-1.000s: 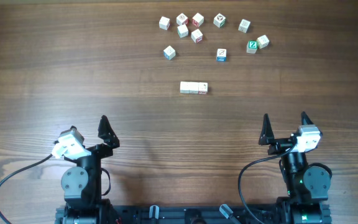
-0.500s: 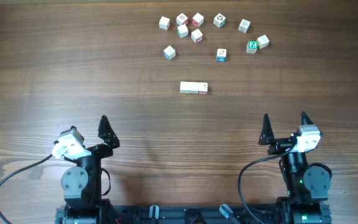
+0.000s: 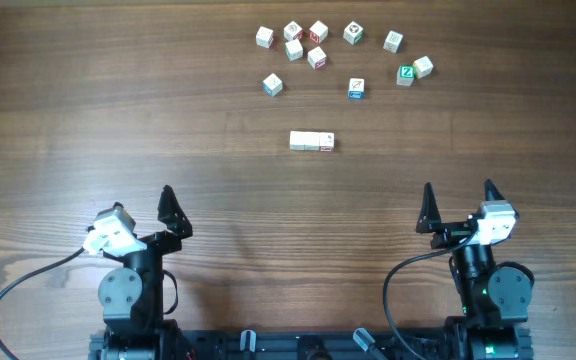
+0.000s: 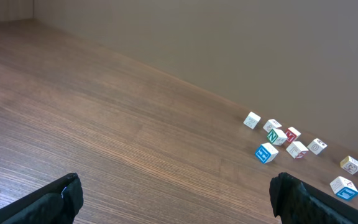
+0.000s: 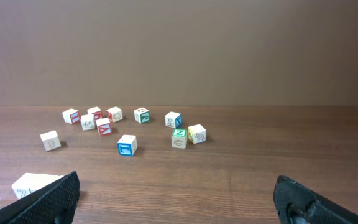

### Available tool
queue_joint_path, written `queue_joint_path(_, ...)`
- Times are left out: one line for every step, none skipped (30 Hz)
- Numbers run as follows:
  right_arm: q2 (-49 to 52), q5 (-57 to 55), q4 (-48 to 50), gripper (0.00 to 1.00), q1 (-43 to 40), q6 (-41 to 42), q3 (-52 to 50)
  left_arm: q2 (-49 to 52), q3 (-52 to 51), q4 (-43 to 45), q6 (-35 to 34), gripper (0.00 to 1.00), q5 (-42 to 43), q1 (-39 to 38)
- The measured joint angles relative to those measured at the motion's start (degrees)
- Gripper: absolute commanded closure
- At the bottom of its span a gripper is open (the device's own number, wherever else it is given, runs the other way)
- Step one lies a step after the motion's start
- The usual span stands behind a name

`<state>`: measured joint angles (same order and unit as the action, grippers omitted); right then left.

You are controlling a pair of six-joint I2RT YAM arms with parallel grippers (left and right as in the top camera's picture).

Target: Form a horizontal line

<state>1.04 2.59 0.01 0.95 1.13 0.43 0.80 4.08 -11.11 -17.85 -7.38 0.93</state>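
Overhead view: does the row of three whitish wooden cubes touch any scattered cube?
No, the row lies apart, bare wooden table between it and the blue-marked cube.

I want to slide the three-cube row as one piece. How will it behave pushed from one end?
The row is three separate cubes merely touching, so a push along its line probably keeps them together; an off-centre one likely buckles it. They look small and wooden: rigid, probably light. Flat faces on the table suggest sliding, not rolling.

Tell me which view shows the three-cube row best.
Overhead: the whole row shows, three cubes touching side by side. The right wrist view catches only one pale end at lower left; the left wrist view misses it.
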Motion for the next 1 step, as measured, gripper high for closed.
queue_joint_path(0.0, 0.0, 0.0, 0.0, 0.0, 0.0, 0.0, 0.0, 0.0, 0.0, 0.0, 0.0, 0.0, 0.0)
